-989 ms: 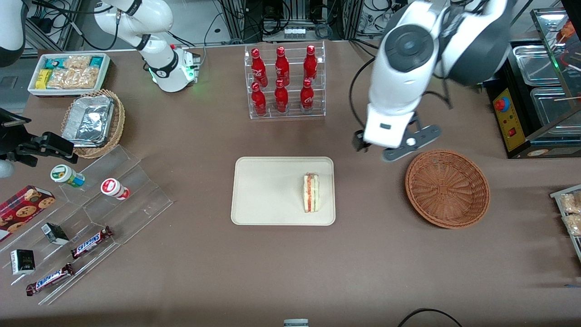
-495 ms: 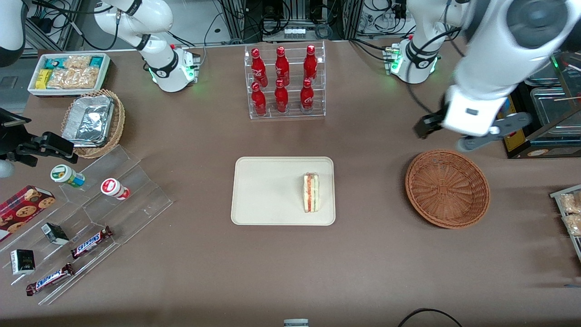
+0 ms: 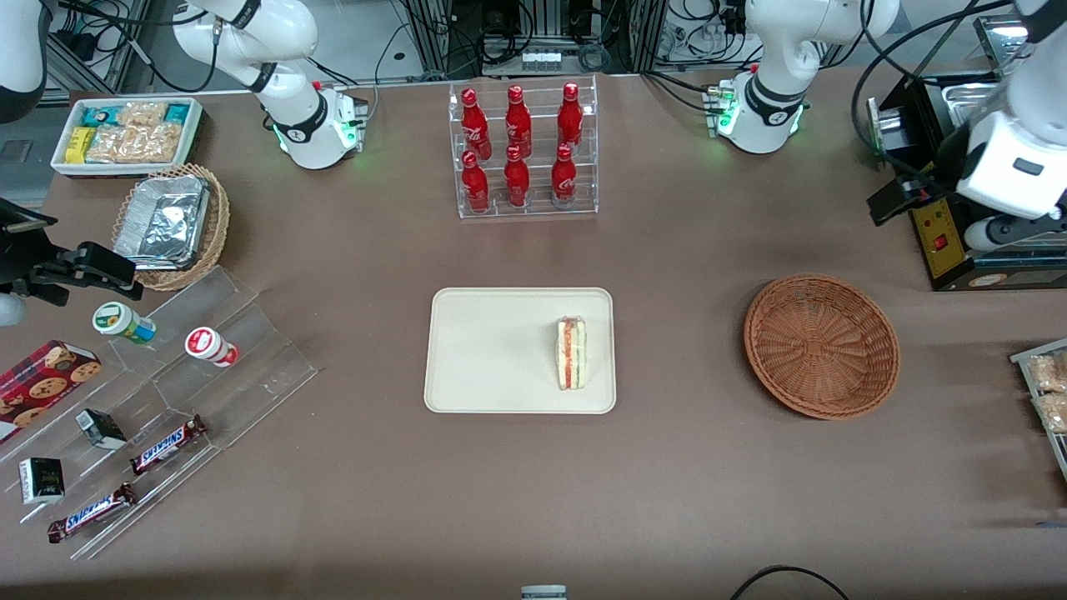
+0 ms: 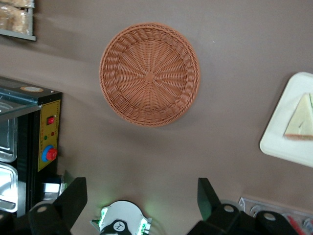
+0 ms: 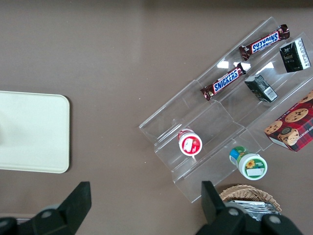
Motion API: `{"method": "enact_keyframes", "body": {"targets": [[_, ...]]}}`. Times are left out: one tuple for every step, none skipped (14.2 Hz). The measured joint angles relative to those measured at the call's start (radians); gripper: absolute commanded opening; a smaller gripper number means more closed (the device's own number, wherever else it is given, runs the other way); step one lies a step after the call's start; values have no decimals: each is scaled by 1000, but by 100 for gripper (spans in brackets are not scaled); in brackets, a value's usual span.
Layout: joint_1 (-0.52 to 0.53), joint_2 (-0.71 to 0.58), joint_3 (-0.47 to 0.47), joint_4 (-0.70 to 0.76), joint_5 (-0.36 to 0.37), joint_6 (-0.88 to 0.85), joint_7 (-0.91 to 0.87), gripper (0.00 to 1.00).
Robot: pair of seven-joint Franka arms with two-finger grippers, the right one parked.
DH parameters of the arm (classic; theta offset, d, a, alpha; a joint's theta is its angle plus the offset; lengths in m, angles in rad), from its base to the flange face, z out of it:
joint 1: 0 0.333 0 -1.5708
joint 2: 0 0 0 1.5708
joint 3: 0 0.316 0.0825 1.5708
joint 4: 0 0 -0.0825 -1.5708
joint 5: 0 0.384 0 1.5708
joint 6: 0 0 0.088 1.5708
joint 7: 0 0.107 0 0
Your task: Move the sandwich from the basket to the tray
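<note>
The sandwich (image 3: 572,353), a white-bread wedge with red and green filling, lies on the cream tray (image 3: 500,350) near the tray's end closest to the basket. The reddish-brown wicker basket (image 3: 821,346) holds nothing. My left arm's gripper (image 3: 1000,233) hangs high above the black appliance at the working arm's end of the table, farther from the front camera than the basket. In the left wrist view the gripper (image 4: 142,196) is open with nothing between its fingers (image 4: 73,196). That view also shows the basket (image 4: 149,74), a corner of the tray (image 4: 281,142) and the sandwich (image 4: 300,117).
A rack of red bottles (image 3: 521,150) stands farther from the front camera than the tray. A black appliance with a red button (image 3: 938,221) and a snack tray (image 3: 1046,392) sit at the working arm's end. Acrylic steps with candy bars (image 3: 167,392) lie toward the parked arm's end.
The left arm has swung from beside the basket, on its tray side, out to the working arm's end of the table. The sandwich, tray and basket have not moved.
</note>
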Motion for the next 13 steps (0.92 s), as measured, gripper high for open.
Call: {"method": "enact_keyframes", "body": {"targets": [[48,-1,-36,-4,-12,0,33,100],[95,-1,-74,-8,-23,0,60,100],[129,-1,-101,-10,-31,1,84,100],[147,-1,-115,-12,-35,2,103,100],[159,-1,-124,-12,-37,4,115,100],[178,-1,-141,-12,-39,11,123,100],[206,-1,-170,-12,-41,22,132,100],[227,-1,-195,-12,-41,29,136,100],[233,-1,-204,-12,-40,34,137,100],[232,-1,-208,-12,-40,37,137,100],[231,0,-209,-12,-40,39,137,100],[231,0,-207,-12,-40,41,137,100],[231,0,-203,-12,-40,42,139,100]]}}
